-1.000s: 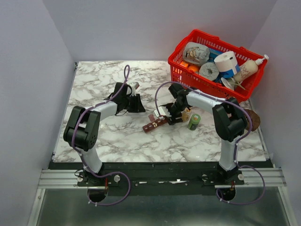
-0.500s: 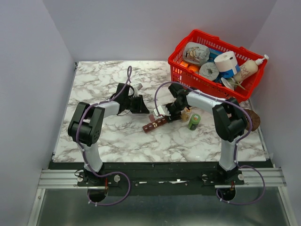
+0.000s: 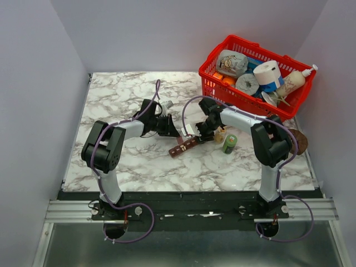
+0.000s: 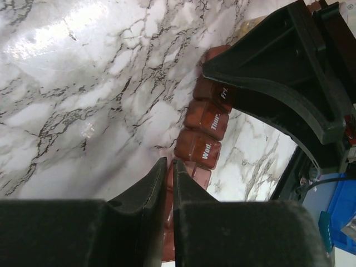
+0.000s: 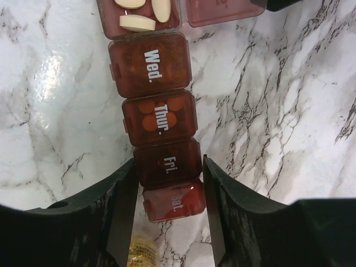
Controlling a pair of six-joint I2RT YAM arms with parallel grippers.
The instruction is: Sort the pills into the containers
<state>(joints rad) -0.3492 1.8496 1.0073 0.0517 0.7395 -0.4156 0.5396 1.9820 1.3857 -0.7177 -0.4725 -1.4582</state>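
Observation:
The reddish-brown pill organiser lies on the marble between my grippers. In the right wrist view the organiser shows closed Wed., Thur., Fri. and Sat. lids, and one open cell holds cream pills. Orange pills show through the Thur. lid. My right gripper clamps the strip at the Fri. cell, one finger on each side; it also shows in the top view. My left gripper is shut with the open lid's edge at its jaws, its tips just over the organiser beside the Wed. cell; it shows in the top view too.
A small amber bottle and a green bottle stand right of the organiser. A red wire basket full of items sits at the back right. A brown round object lies at the table's right edge.
My left gripper has moved a little right, beside the organiser's left end. My right gripper has stayed on the strip.

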